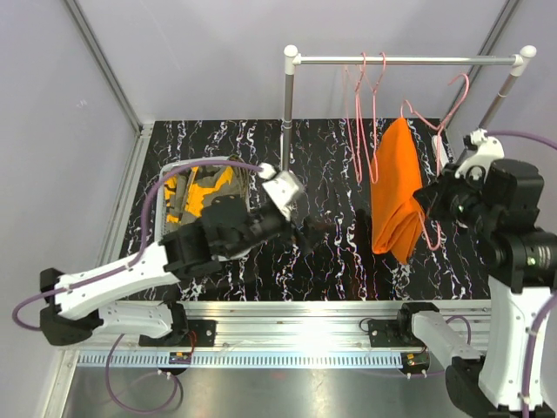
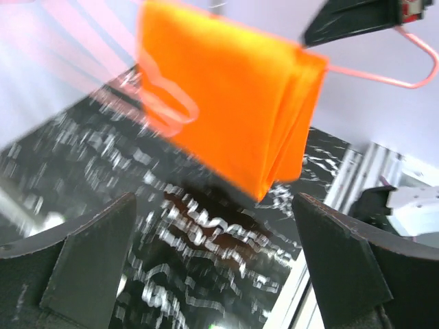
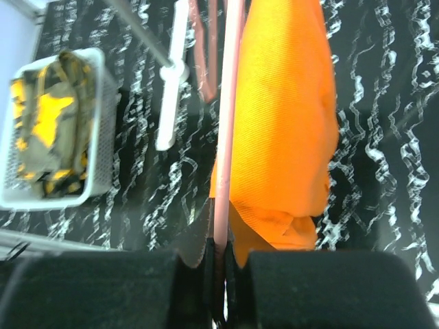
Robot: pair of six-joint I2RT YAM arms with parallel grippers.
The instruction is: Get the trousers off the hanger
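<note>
A black, white-veined table top (image 1: 261,270) lies between pale walls, with a metal rail (image 1: 409,60) on posts across its far side and two bare pink hangers (image 1: 361,104) hooked on it. At the left, a white mesh basket (image 1: 170,170) holds the camouflage trousers (image 1: 204,187), so we judge that garment done.

The orange trousers (image 1: 396,187) are the piece in hand. They hang folded over the bar of a pink wire hanger (image 1: 432,228), off to the right below the rail. We cannot tell whether that hanger's hook rests on the rail.

The right gripper (image 1: 432,202) has its jaws pinched tight on the hanger wire. In the right wrist view the pink bar (image 3: 226,103) runs straight into the closed gap, with the orange cloth (image 3: 288,123) just beside it.

The left gripper (image 1: 312,233) is spread wide and holds nothing. It is near the cloth but apart from it, and its own camera faces the hanging fold (image 2: 226,110) between its two dark fingers (image 2: 96,247).

We read the step as this: one arm steadies the hanger and the other comes in to pull the cloth off. The next move calls for the left gripper to reach the lower fold, close on it, and draw it sideways off the bar while the right holds firm.
</note>
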